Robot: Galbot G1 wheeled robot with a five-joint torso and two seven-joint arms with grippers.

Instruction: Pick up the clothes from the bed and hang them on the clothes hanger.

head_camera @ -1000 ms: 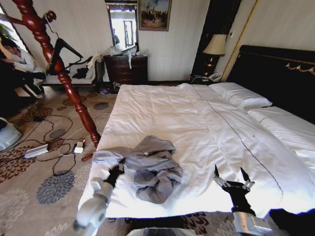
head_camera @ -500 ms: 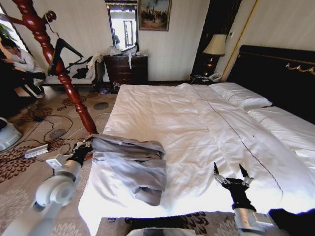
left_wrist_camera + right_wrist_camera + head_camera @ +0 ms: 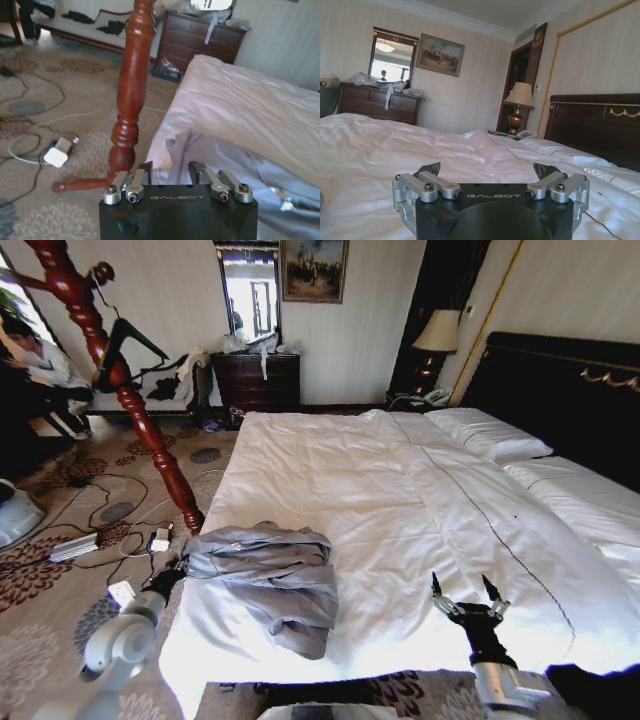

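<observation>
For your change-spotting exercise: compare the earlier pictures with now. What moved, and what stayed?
The left claw dragged the jacket toward the bed's left edge, bunching it there, then dropped slightly; it is opening at the jacket's edge. The right claw stayed open over the bed's near side; the hanger stayed on the stand.

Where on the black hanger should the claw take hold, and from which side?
Probably the hanger by one sloping arm just below its hook, coming from the bed side. It hangs high on the wooden stand, whose post blocks the far side. The left claw sits by the grey jacket.
</observation>
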